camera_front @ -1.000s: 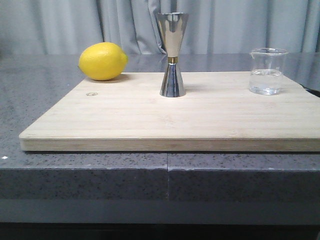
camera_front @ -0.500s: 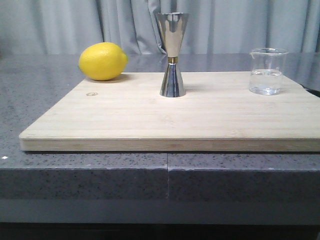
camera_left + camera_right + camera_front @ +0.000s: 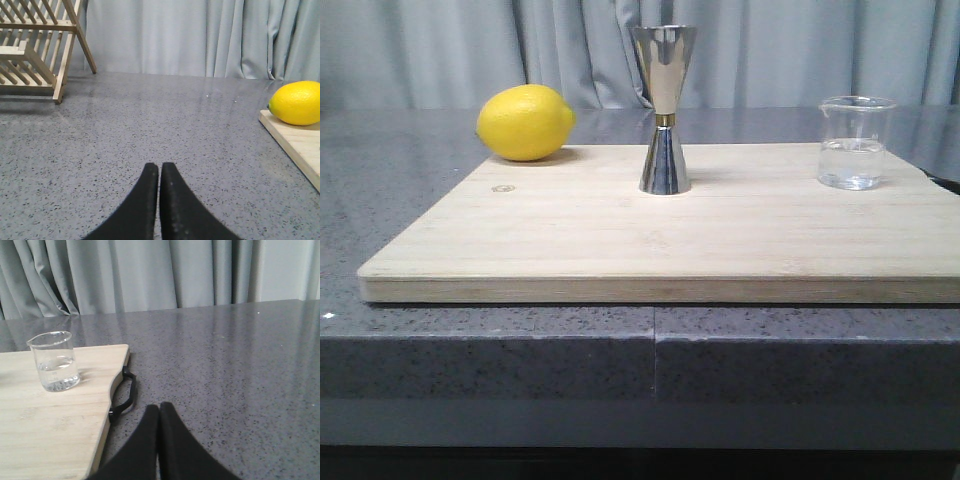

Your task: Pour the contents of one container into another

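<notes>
Speckled grey stone makes up the countertop [image 3: 520,350], and nearest its front edge lies a pale wooden cutting board [image 3: 660,245]. Neither arm shows from the front. Low over the bare counter to the left of the board, the left gripper [image 3: 159,172] has its black fingers [image 3: 145,200] pressed together with nothing between them. The right gripper [image 3: 159,412] is just the same off the board's right side, fingers [image 3: 172,445] clenched on nothing, near the black strap handle [image 3: 125,395] at the board's edge.

Farther back on the board, the steel jigger [image 3: 665,110] stands upright about midway across, narrow gold band at its waist, open mouth up. Well apart from it, toward the board's right end, the glass beaker [image 3: 856,142] sits upright with clear liquid in its lower part. A yellow lemon [image 3: 525,122] rests on the board's far left corner. Off to the left a wooden dish rack [image 3: 35,45] stands on the counter, and grey curtains [image 3: 770,50] hang behind everything.
</notes>
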Motion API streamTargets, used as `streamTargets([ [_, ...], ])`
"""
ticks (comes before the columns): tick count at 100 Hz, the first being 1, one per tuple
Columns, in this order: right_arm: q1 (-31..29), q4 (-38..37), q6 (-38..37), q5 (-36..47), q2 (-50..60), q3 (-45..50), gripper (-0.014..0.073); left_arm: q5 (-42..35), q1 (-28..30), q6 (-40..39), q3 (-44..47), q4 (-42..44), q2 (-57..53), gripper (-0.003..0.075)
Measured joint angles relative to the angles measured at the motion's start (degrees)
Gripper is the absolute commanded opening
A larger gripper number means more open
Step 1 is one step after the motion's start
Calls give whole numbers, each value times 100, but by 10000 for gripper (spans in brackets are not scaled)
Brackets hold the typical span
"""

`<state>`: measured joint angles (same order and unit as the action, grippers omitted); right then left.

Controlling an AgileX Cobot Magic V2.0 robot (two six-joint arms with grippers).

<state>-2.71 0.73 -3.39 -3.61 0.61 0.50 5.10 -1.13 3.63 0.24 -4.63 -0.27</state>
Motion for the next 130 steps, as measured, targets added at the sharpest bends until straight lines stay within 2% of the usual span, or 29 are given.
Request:
streamTargets([
  [86,0,0,0,0,0,0,-69,-219,0,0,0,12,0,-21],
  [111,0,353,0,537,0,0,-69,-867,0,0,-13,-429,0,-21],
  [119,0,493,0,407,0,-81,-69,-688,0,0,-158,-571,0,-21],
  [130,0,553,0,-183,-121,-569,-69,-124,0,0,-744,-1000,226,-21],
])
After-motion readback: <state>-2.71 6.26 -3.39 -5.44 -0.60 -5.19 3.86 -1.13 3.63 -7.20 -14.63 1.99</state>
